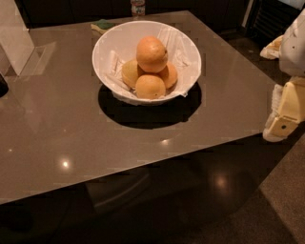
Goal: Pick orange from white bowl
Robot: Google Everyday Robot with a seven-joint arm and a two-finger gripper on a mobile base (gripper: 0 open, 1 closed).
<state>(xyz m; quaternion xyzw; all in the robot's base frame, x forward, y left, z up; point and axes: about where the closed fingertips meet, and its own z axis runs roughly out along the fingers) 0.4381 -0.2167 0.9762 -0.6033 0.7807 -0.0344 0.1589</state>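
Note:
The white bowl [186,50] stands on the far middle of a glossy grey-brown table [71,124]. It has crinkled white lining and holds several oranges. The biggest orange [152,54] sits on top of the pile, with smaller ones under and around it [150,86]. My gripper [284,119] is at the right edge of the view, off the table's right side and well away from the bowl. It is cream coloured and hangs below the white arm.
A green and yellow sponge [102,25] lies behind the bowl at the table's far edge. A bottle [137,7] stands beyond it. A pale upright panel [14,33] is at the far left. Dark floor lies in front of and to the right of the table.

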